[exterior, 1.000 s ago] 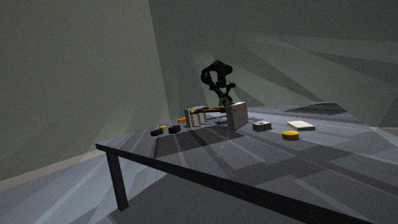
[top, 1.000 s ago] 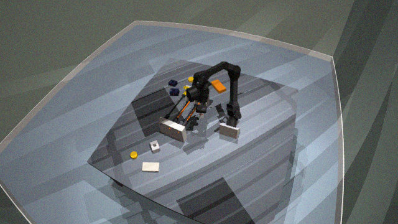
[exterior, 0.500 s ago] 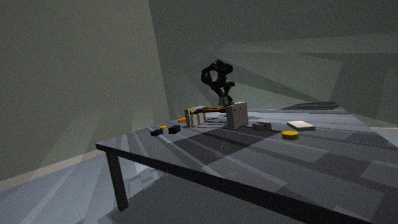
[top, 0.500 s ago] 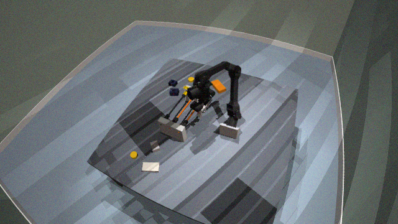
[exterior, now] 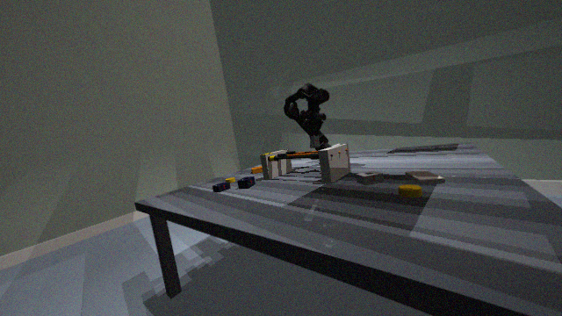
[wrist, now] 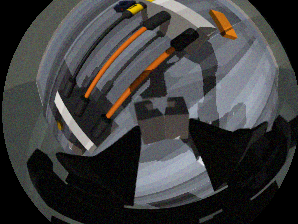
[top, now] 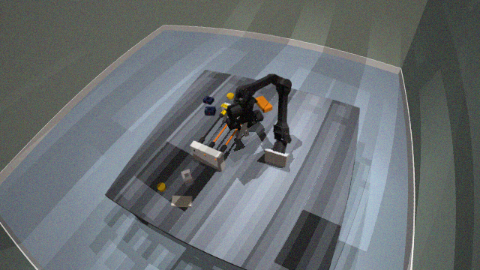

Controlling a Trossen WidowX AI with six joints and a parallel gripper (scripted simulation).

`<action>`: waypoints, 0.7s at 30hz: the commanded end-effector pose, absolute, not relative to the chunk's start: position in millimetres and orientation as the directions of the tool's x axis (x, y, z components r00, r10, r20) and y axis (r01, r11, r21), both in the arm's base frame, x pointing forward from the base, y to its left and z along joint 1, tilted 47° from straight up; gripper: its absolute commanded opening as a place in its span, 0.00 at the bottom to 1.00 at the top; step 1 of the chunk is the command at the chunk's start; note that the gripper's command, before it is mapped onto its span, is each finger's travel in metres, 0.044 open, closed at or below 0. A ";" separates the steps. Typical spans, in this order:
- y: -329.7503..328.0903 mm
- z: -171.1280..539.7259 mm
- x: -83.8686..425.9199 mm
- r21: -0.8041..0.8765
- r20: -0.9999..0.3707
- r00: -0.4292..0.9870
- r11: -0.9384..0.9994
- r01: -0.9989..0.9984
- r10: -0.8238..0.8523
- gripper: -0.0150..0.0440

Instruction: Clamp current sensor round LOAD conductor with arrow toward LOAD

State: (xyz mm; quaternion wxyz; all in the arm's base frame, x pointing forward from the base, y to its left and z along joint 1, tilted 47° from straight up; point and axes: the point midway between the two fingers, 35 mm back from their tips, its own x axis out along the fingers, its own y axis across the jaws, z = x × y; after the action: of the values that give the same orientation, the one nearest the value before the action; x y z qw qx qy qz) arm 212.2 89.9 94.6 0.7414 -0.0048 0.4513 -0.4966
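The grey sensor (wrist: 162,125) (exterior: 314,141) is between my fingertips, with two block-like parts side by side; its arrow is not readable. My gripper (wrist: 164,125) (top: 244,129) is shut on it, above the table beside the conductors. In the wrist view, a black conductor (wrist: 93,44) and two orange ones, the middle one (wrist: 111,55) and the nearer one (wrist: 118,104), run to the left of the sensor. The sensor is apart from them in that view. A yellow tag (wrist: 135,9) is at the black conductor's far end; its lettering is unreadable. The LOAD marker cannot be identified.
The conductors run between a near upright panel (top: 207,155) (exterior: 334,163) and a far one. Dark blue blocks (top: 210,110) (exterior: 246,183), an orange block (top: 264,104) (wrist: 223,24), a yellow disc (top: 161,187) (exterior: 409,190), a square-holed block (top: 187,175) and a pale plate (top: 181,201) lie around.
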 end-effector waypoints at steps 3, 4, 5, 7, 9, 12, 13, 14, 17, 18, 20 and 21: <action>91.6 96.3 214.0 -0.307 -0.661 0.122 0.415 0.856 -0.741 0.25; 91.8 96.5 214.2 -0.282 -0.660 0.125 0.399 0.872 -0.741 0.25; 92.1 96.8 214.5 -0.257 -0.660 0.128 0.382 0.888 -0.741 0.25; 92.4 97.1 215.6 -0.229 -0.659 0.131 0.364 0.903 -0.740 0.25; 93.1 97.3 220.0 -0.217 -0.661 0.132 0.357 0.908 -0.739 0.25; 94.4 98.1 232.7 -0.183 -0.665 0.137 0.338 0.923 -0.734 0.25; 94.8 98.4 238.1 -0.168 -0.667 0.139 0.329 0.929 -0.732 0.25; 95.1 98.8 243.7 -0.153 -0.668 0.141 0.320 0.935 -0.730 0.25; 95.0 100.1 260.5 -0.107 -0.672 0.147 0.291 0.951 -0.726 0.25; 94.8 100.5 266.1 -0.092 -0.672 0.149 0.282 0.955 -0.725 0.25; 93.8 101.5 277.4 -0.062 -0.673 0.153 0.261 0.963 -0.723 0.25; 93.2 102.0 283.0 -0.046 -0.674 0.155 0.251 0.967 -0.723 0.25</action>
State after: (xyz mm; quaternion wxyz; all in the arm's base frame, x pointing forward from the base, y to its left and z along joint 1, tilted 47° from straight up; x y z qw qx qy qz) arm 264.4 94.2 99.8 0.7348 0.1779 0.3195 -0.5713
